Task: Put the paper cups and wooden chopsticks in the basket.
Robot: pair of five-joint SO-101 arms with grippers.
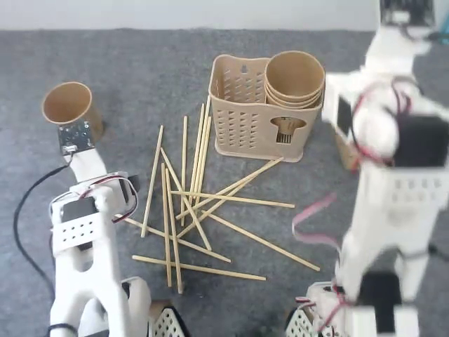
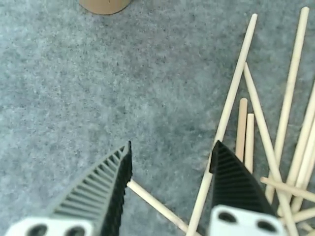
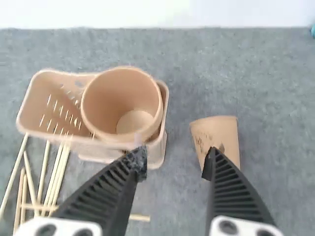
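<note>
The basket already holds stacked paper cups. Chopsticks lie scattered on the bench at its 7 o'clock. One loose cup stands at 9, a second cup at 3. The left claw is partly open and empty over the chopsticks. The right claw is open and empty, apparently aimed at the second cup.

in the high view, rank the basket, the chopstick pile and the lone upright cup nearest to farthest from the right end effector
1. basket, right of centre
2. chopstick pile, mid-table, left of the basket
3. upright cup, far left
</note>
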